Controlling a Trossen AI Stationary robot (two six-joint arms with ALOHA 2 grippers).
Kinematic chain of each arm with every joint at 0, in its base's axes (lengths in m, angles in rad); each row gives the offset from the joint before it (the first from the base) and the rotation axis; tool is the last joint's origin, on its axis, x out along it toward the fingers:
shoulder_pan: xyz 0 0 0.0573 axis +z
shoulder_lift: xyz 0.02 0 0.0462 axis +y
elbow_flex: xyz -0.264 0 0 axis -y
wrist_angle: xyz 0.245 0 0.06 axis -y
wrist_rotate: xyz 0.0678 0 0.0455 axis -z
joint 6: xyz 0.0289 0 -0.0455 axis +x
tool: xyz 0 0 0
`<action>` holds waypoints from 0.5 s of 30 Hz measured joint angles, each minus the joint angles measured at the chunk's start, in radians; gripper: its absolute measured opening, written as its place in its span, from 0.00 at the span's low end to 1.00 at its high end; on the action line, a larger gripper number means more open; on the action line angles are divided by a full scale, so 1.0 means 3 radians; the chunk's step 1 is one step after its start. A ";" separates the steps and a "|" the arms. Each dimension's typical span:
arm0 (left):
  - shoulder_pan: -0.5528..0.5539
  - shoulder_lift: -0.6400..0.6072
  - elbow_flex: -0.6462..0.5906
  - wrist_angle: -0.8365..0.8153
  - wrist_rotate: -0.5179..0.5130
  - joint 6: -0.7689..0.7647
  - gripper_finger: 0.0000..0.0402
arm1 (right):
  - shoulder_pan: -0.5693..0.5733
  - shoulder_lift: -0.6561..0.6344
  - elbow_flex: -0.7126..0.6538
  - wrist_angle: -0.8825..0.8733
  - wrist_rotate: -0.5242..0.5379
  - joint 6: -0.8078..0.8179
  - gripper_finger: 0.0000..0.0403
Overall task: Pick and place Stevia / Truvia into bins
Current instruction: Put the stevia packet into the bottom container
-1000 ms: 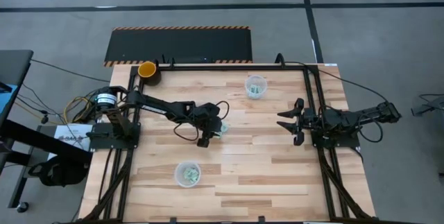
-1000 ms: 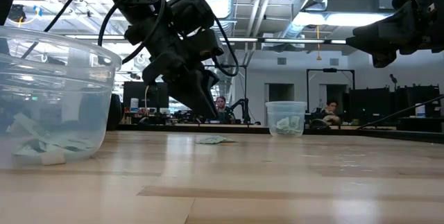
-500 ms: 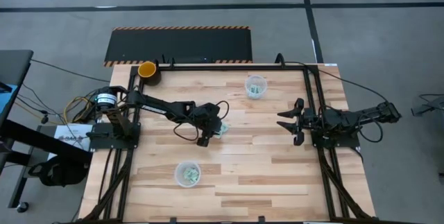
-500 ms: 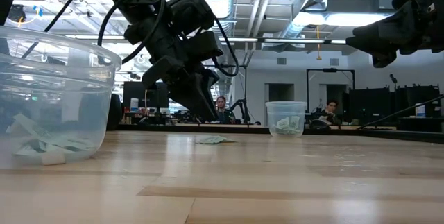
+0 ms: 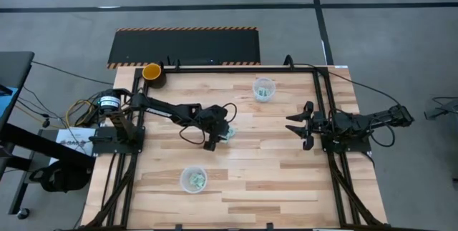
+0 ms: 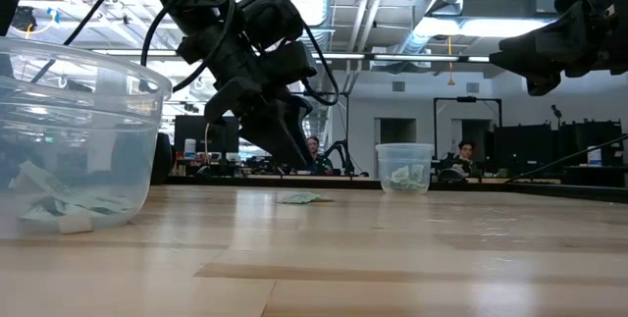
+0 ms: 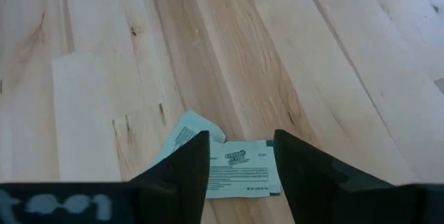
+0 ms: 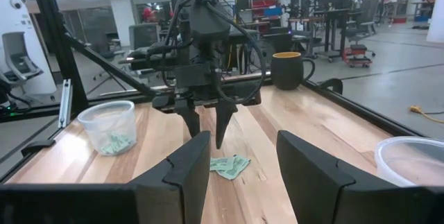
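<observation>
Two pale green-and-white Stevia packets (image 7: 239, 172) lie flat on the wooden table near its middle, one partly over the other (image 7: 186, 130). They also show in the high view (image 5: 230, 131) and the low view (image 6: 302, 198). My left gripper (image 7: 241, 156) slants down over them, open, one finger on either side of the nearer packet; I see no touch. One clear bin (image 5: 264, 89) stands at the far side and another clear bin (image 5: 193, 179) at the near side, both with packets inside. My right gripper (image 5: 300, 125) waits open and level at the table's right.
A yellow-orange cup (image 5: 152, 72) stands at the far left corner. Black frame rails (image 5: 318, 102) run along the table's sides. The near bin (image 6: 69, 150) fills the low view's left. People sit in the room beyond the table.
My left gripper's fingers have spread apart over the packets while the arm stayed in place. The packets lie where they were.
</observation>
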 joint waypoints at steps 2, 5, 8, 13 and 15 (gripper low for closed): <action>0.0022 0.0043 0.0000 0.0040 0.0008 -0.0060 0.38 | 0.0001 0.0000 0.0000 0.0000 0.0000 -0.0001 0.40; 0.0065 0.0188 0.0000 0.0101 0.0186 -0.0162 0.39 | 0.0001 -0.0001 0.0000 0.0000 0.0000 -0.0001 0.40; 0.0118 0.0349 0.0023 0.0145 0.0395 -0.0225 0.39 | 0.0001 -0.0001 -0.0001 0.0003 0.0000 0.0000 0.40; 0.0247 0.0432 0.0091 0.0116 0.0583 -0.0263 0.39 | 0.0001 -0.0001 0.0000 0.0003 0.0000 0.0000 0.40; 0.0271 0.0432 0.0093 0.0107 0.0583 -0.0262 0.39 | 0.0000 0.0000 0.0000 0.0003 0.0000 0.0000 0.40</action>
